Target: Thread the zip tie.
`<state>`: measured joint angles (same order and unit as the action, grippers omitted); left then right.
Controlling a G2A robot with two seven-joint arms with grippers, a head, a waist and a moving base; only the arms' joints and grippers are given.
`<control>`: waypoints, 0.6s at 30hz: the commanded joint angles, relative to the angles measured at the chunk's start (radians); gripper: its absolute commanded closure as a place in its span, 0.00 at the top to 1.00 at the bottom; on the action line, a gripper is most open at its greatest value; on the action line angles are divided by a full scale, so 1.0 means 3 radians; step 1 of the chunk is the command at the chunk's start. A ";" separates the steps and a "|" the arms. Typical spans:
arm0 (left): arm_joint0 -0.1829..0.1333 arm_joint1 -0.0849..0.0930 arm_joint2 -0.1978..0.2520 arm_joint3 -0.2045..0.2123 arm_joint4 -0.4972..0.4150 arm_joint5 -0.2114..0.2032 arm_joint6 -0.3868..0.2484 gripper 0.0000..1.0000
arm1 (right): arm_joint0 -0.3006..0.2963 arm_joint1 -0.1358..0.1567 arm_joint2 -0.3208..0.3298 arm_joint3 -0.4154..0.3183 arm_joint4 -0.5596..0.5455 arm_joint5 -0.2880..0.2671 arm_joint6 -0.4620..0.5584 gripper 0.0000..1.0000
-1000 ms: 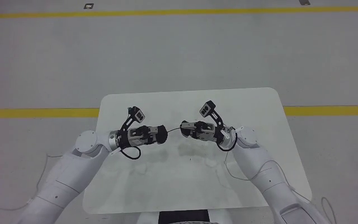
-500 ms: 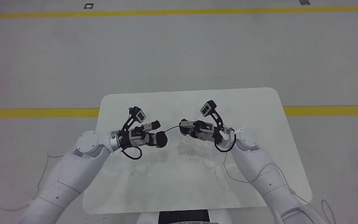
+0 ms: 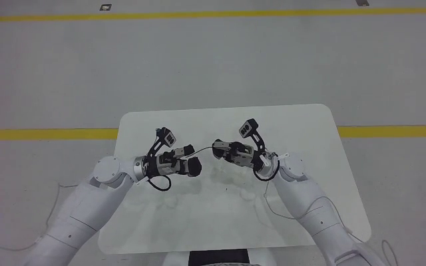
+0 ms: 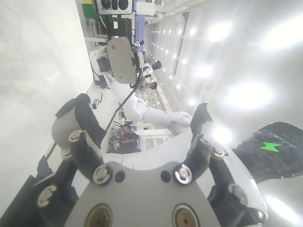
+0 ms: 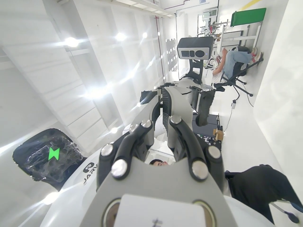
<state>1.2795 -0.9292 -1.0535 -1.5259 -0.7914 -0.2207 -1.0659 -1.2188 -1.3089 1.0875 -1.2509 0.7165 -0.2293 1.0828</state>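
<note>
The zip tie point(image 3: 200, 149) is a thin black strap hanging above the white table point(image 3: 299, 126) between my two grippers. My right gripper point(image 3: 216, 147) is shut on one end of it, and in the left wrist view the strap point(image 4: 120, 102) runs out from those closed grey fingers point(image 4: 120, 60). My left gripper point(image 3: 188, 160) stands open, its black pads spread wide point(image 4: 142, 109). The strap's free end passes close by one left fingertip point(image 4: 80, 116); I cannot tell whether it touches. In the right wrist view my right gripper point(image 5: 165, 95) is closed, with the left gripper's black pads point(image 5: 204, 107) beyond it.
The table's far edge point(image 3: 226, 110) and right corner point(image 3: 326, 110) are well away from both arms. A yellow floor line point(image 3: 53, 133) runs behind the table.
My left gripper has opened and let go of the zip tie, shifting slightly toward the table's near side. The right gripper has kept its hold and edged a little to the left.
</note>
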 commanded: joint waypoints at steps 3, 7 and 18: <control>-0.0004 -0.0004 -0.0002 0.0004 0.0010 0.0007 -0.0011 1.00 | -0.0020 -0.0001 -0.0001 -0.0035 0.0023 -0.0008 -0.0045 0.00; -0.0009 -0.0009 0.0000 0.0009 0.0014 0.0014 -0.0026 1.00 | -0.0029 -0.0005 -0.0024 -0.0067 0.0027 0.0010 -0.0065 0.00; -0.0028 -0.0021 0.0001 0.0029 0.0037 0.0022 -0.0040 0.58 | 0.0018 -0.0008 -0.0115 -0.0106 -0.0125 0.0071 -0.0063 0.00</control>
<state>1.2715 -0.9355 -1.0526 -1.5183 -0.7810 -0.2148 -1.0774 -1.2144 -1.3116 1.0541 -1.2813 0.6846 -0.2108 1.0648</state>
